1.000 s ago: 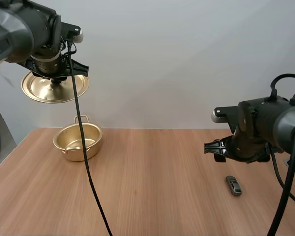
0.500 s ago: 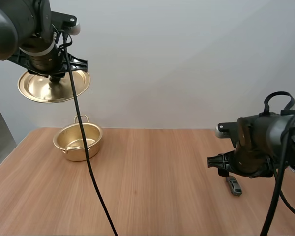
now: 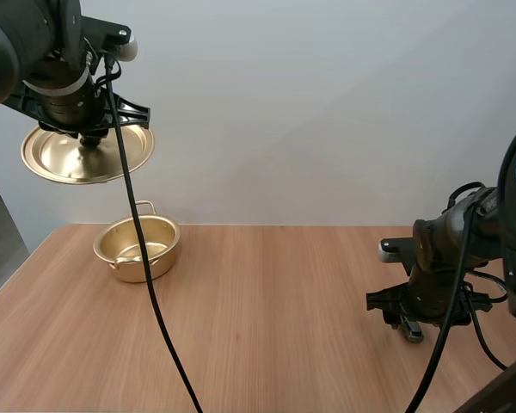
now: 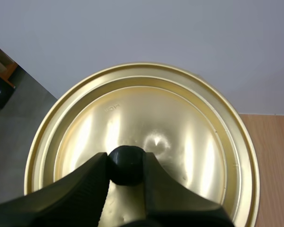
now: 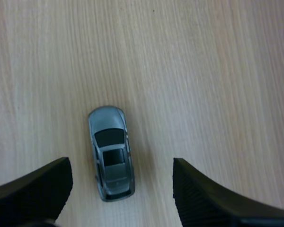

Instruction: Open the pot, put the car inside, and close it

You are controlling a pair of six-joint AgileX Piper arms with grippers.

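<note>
The wooden table (image 3: 258,301) bears the open pot (image 3: 144,261) and the car (image 5: 111,152).

Grey toy car (image 5: 109,142) on the wooden table (image 5: 203,71), between the right gripper's (image 5: 119,166) parted fingers (image 5: 33,189)

High view: you get just a sliver of the car (image 3: 412,333). The right arm (image 3: 439,258) covers the rest, and the frame edge cuts that arm off. The edge cuts the left arm (image 3: 34,43) too, and its wrist hides the grip on the lid (image 3: 86,159).

Left wrist view: the left gripper (image 4: 126,158) covers the sides of the knob (image 4: 126,165) and the lid's near rim, which the frame also cuts. The stamp (image 4: 112,108) on the lid is too small to read.

Right wrist view: the right gripper (image 5: 120,170) has its fingers cut off behind the tips.
</note>
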